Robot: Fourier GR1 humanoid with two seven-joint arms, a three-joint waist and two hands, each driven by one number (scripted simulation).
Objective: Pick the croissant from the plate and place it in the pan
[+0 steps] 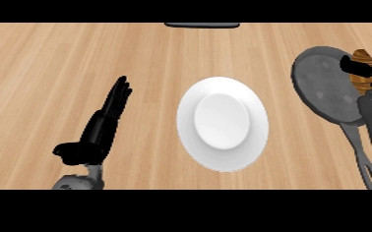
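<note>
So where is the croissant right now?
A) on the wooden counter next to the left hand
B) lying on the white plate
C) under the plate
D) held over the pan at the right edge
D: the brown croissant shows at the right edge in the right hand, over the grey pan, while the white plate has nothing on it.

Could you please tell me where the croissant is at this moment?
In the head view the croissant is at the far right edge, held in the right hand over the pan's right rim, well right of the bare plate.
</note>
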